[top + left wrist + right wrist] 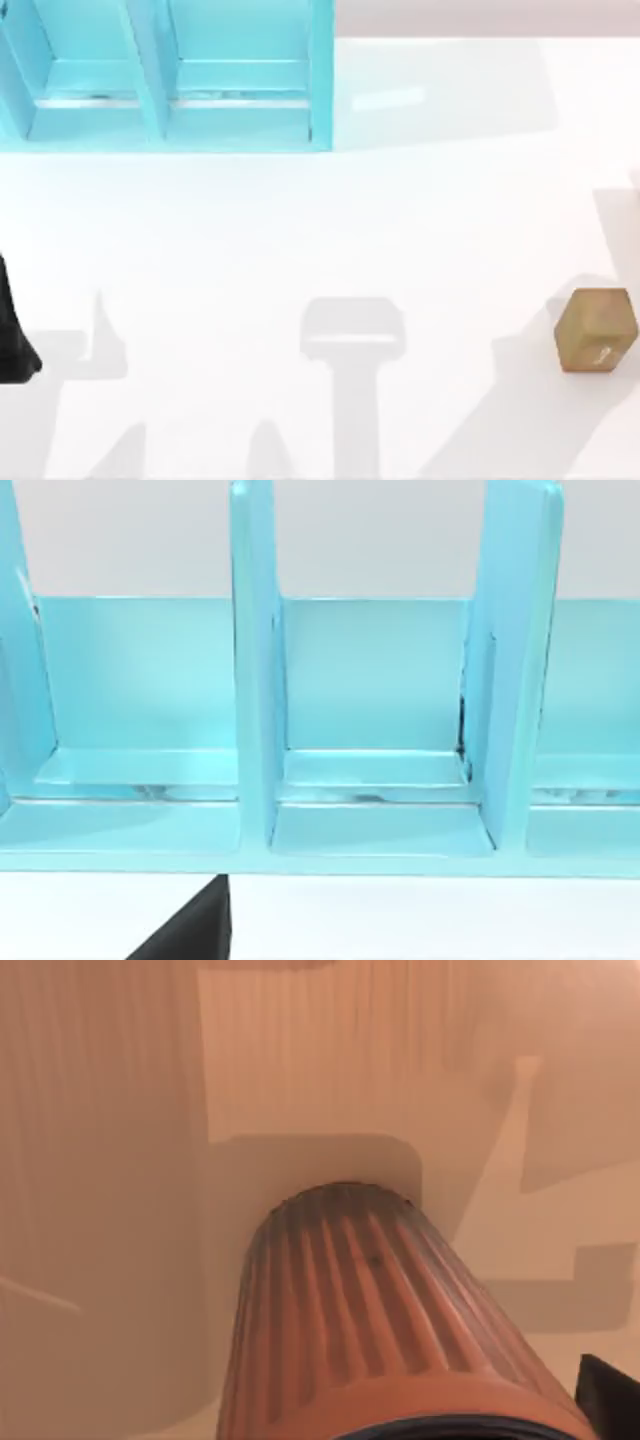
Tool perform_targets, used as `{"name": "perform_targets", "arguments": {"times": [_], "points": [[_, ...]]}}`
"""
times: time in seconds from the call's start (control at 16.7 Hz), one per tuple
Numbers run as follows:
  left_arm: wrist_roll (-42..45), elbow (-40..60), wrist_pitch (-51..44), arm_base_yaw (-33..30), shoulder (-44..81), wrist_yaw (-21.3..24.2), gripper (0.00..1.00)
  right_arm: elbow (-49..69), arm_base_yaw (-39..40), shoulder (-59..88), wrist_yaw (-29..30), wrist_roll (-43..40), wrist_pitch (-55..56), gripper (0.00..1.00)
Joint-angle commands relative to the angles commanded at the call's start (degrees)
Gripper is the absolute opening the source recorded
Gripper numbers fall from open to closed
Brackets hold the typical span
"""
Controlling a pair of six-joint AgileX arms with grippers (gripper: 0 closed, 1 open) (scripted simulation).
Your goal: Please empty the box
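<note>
Closest in, at the lower right of the top view, the brown object point(596, 330) sits on the white table point(330, 230), well apart from the box. The right wrist view looks down at close range on a ribbed brown cylinder point(370, 1310), not the same thing. A dark piece beside it is probably part of the right gripper point(610, 1400), and I cannot tell whether that gripper is open, closed or gripping the cylinder. The main risk lies here. A round, ribbed body may roll or tip if it is let go tilted or brushed as the arm lifts away. The left gripper point(15, 350) is a dark shape at the far left edge, apparently idle, and its state cannot be told either. Nothing lies on the open table between the two arms. Farthest off, in the upper left, stands the blue box point(240, 120). Its compartments point(375, 770) in the left wrist view look bare, so the emptying seems nearly or fully done, though part of the box runs out of frame.
</note>
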Motion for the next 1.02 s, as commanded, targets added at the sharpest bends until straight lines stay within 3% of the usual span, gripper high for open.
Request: {"name": "perform_targets", "arguments": {"times": [0.6,1.02], "points": [[0.0,0.0,0.0,0.0,0.0,0.0,1.0,0.11,-0.05,-0.02,-0.08,0.08,-0.16,0.0],[0.0,0.0,0.0,0.0,0.0,0.0,1.0,10.29,-1.34,-3.5,-2.07,-0.37,-10.52,0.0]]}}
